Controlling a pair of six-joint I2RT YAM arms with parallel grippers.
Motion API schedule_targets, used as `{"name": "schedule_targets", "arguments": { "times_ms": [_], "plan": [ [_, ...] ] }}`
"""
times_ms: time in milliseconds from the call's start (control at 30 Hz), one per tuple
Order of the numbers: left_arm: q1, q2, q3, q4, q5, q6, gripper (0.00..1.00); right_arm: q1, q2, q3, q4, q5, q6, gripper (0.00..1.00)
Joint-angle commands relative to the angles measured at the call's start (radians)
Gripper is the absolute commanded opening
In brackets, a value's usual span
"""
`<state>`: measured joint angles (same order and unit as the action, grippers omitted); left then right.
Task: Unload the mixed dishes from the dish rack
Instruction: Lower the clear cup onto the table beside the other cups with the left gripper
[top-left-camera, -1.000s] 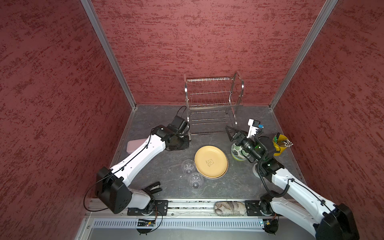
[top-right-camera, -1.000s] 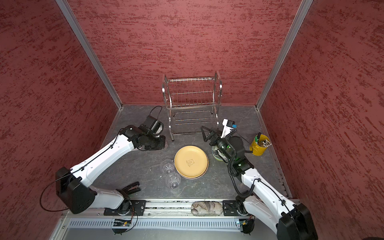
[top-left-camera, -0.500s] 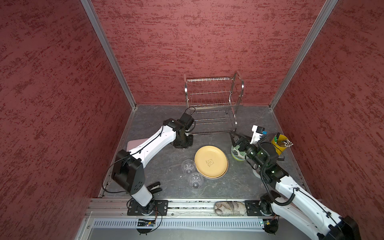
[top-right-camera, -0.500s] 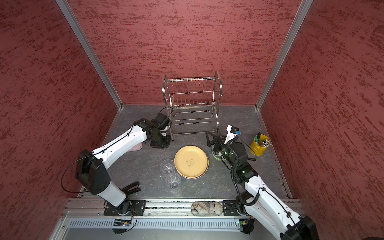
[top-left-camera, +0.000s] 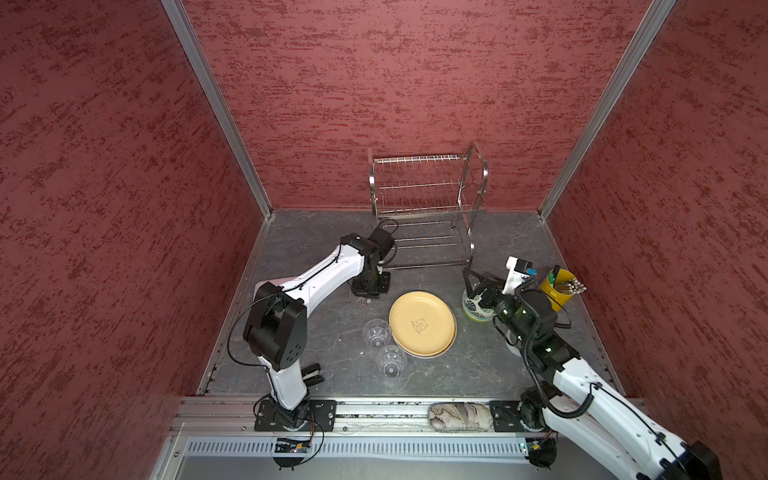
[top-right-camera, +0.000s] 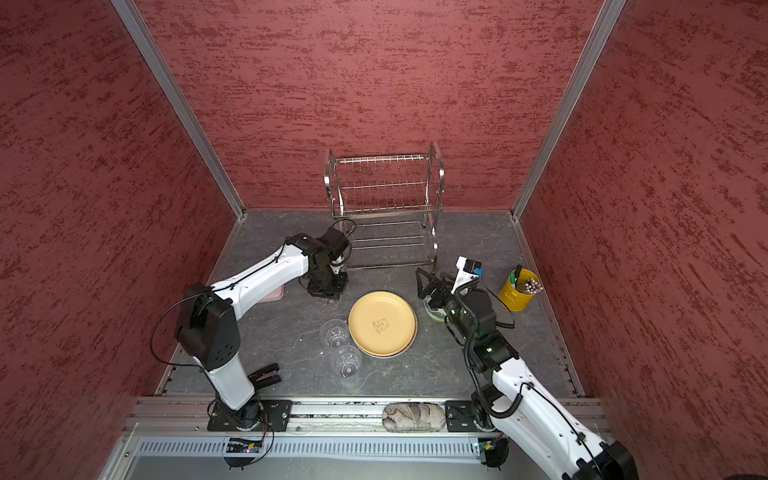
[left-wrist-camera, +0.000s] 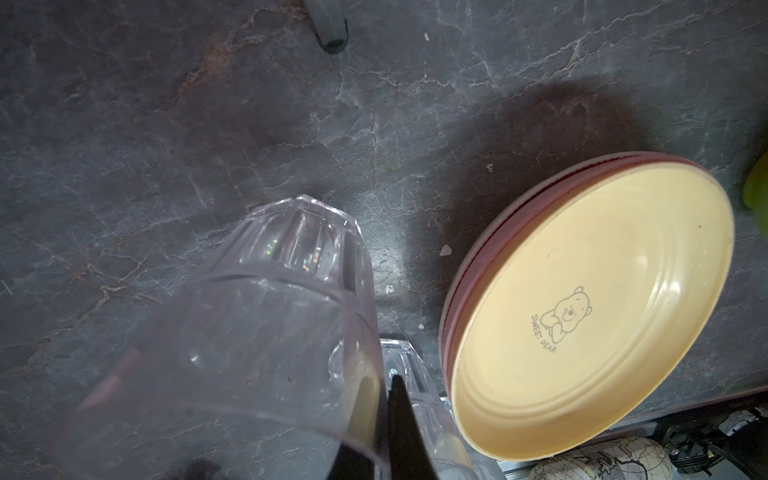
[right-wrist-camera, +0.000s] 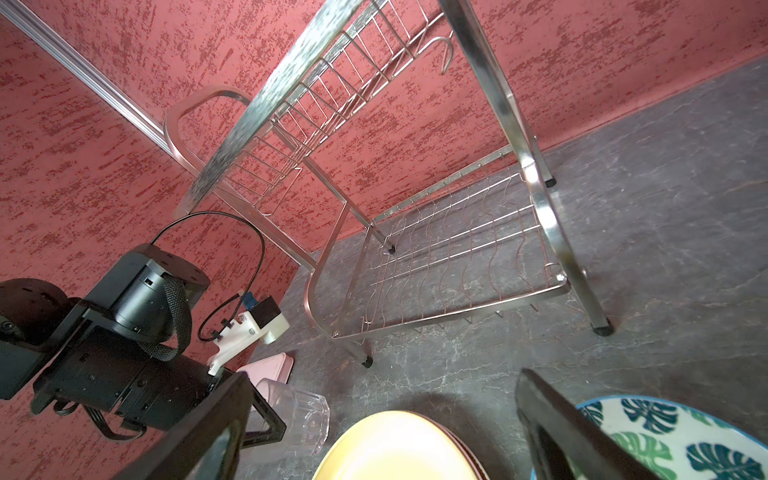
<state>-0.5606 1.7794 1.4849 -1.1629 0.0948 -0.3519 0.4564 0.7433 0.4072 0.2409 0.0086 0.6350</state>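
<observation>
The left gripper (top-left-camera: 369, 290) has swung in from the left and is clamped on a clear tumbler (left-wrist-camera: 266, 332), low by the bear plate's (top-left-camera: 422, 325) far-left rim. The dish rack (top-left-camera: 424, 199) stands bare, so this is likely the last set-down. The right gripper (top-left-camera: 468, 284) has drawn back, jaws wide, over the green-leaf bowl (right-wrist-camera: 685, 440). Open table lies between rack, plate and the two tumblers (top-left-camera: 377, 332) already down.
</observation>
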Motion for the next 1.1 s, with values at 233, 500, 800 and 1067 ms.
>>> {"name": "schedule_targets", "arguments": {
  "times_ms": [233,500,800,1067],
  "plan": [
    [-0.018,0.054,0.037,-0.02,-0.012,0.029,0.0,0.001,-0.014,-0.019,-0.015,0.037,-0.013,0.99],
    [-0.027,0.091,0.052,-0.025,-0.015,0.037,0.01,0.001,-0.031,-0.022,-0.035,0.05,-0.018,0.99],
    [-0.041,0.124,0.056,-0.02,-0.008,0.04,0.06,0.0,-0.042,-0.022,-0.058,0.071,-0.029,0.99],
    [-0.062,0.147,0.07,-0.027,-0.028,0.044,0.15,0.0,-0.047,-0.022,-0.066,0.084,-0.032,0.99]
  ]
}}
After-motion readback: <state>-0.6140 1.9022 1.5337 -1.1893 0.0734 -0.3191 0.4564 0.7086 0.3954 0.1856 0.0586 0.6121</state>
